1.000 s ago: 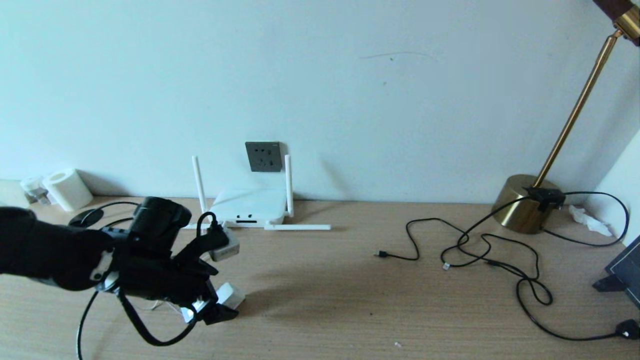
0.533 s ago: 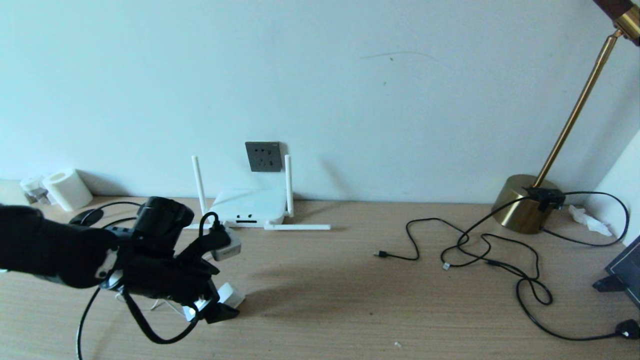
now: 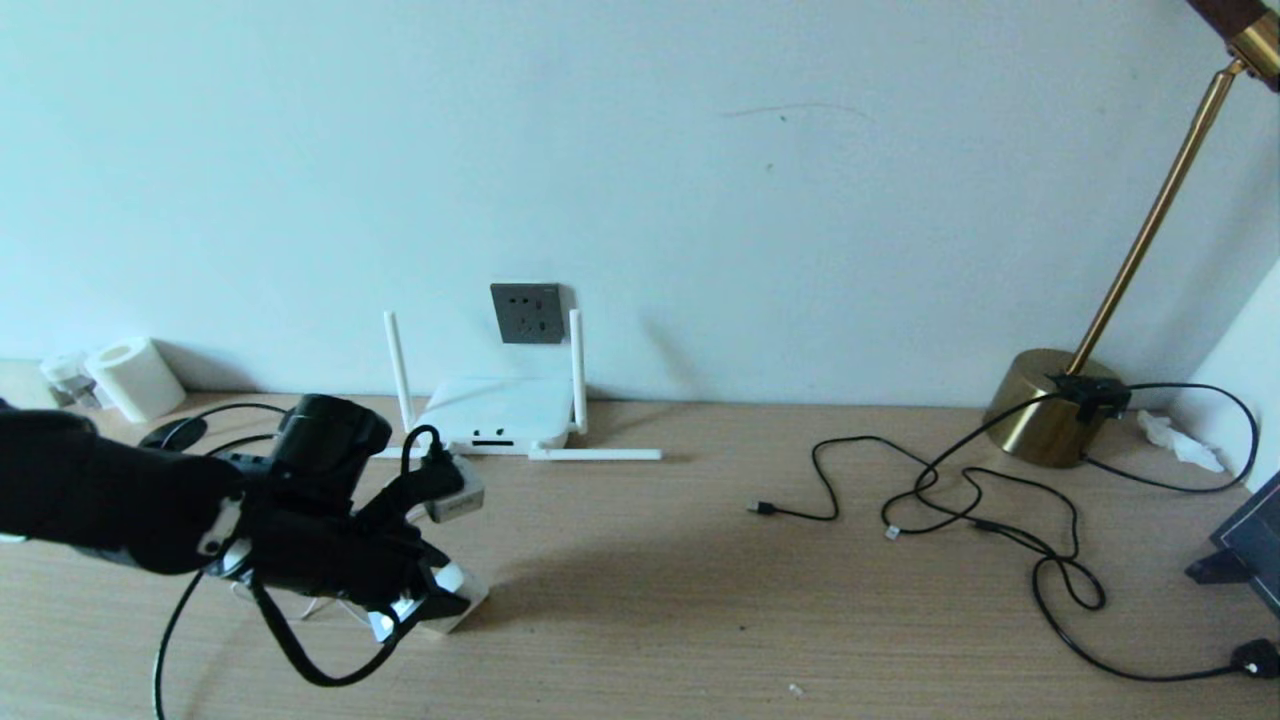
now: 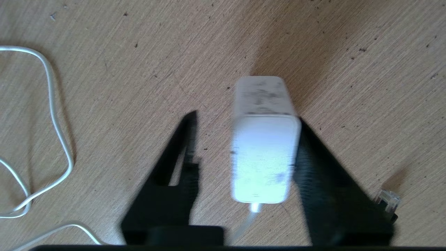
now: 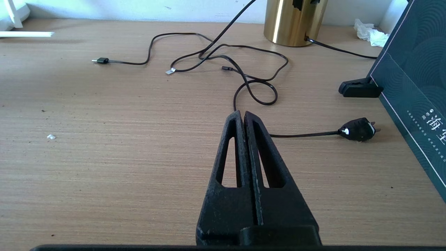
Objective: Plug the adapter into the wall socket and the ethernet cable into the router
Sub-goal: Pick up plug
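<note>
The white adapter (image 3: 462,590) lies on the wooden table at the front left, its thin white cord (image 4: 52,104) looping beside it. My left gripper (image 3: 440,605) is down at it and open. In the left wrist view the adapter (image 4: 263,157) sits between the jaws: one finger (image 4: 313,157) touches its side, the other finger (image 4: 184,150) stands apart. The ethernet cable's clear plug (image 4: 386,199) lies just outside that touching finger. Against the wall the router (image 3: 495,410) lies below the dark grey wall socket (image 3: 527,313). My right gripper (image 5: 243,113) is shut and empty, out of the head view.
Thin black cables with small plugs (image 3: 765,509) tangle at mid-right, running to a brass lamp base (image 3: 1040,405). A black mains plug (image 3: 1255,658) and a dark box (image 3: 1250,540) sit at the right edge. A paper roll (image 3: 135,378) stands at the back left.
My left gripper has shifted slightly right and its fingers now sit around the adapter. The right arm and the other objects have not moved.
</note>
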Controlling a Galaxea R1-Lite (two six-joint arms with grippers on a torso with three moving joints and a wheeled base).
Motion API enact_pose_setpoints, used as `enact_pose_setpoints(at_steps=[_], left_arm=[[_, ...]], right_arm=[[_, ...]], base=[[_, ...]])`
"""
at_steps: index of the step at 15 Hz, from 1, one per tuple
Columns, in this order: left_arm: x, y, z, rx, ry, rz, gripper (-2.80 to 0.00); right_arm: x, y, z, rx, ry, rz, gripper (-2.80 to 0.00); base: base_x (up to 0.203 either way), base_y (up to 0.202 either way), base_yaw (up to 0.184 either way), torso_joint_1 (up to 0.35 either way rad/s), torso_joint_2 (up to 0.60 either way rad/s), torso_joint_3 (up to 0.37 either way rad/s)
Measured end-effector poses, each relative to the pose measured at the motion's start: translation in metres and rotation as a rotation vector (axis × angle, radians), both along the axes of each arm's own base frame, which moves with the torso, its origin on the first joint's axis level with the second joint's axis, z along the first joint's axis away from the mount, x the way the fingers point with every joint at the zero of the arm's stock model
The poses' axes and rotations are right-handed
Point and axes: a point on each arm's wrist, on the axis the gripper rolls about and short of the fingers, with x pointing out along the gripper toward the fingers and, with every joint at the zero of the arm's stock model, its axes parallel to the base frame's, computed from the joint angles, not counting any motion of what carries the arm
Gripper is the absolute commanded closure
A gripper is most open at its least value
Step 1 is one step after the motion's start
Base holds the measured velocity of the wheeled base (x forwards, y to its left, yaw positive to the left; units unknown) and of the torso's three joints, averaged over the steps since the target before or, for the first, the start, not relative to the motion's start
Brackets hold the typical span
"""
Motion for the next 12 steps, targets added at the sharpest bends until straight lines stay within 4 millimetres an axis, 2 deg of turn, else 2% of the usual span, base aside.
enact_pose_setpoints(at_steps=[5, 8, 12], left_arm=[[-0.003, -0.002, 0.003, -0.040, 0.001, -0.020, 0.00], [-0.014, -0.005, 0.022, -0.167, -0.009, -0.005, 0.00], [-0.022, -0.012, 0.056, -0.418, 0.013, 0.167, 0.00]], right_arm=[[0.000, 0.000, 0.000, 0.000, 0.000, 0.000, 0.00], [0.000, 0.000, 0.000, 0.000, 0.000, 0.000, 0.00], [0.000, 0.000, 0.000, 0.000, 0.000, 0.000, 0.00]], base=[[0.000, 0.000, 0.000, 0.000, 0.00, 0.000], [0.000, 0.000, 0.000, 0.000, 0.00, 0.000], [0.000, 0.000, 0.000, 0.000, 0.00, 0.000]])
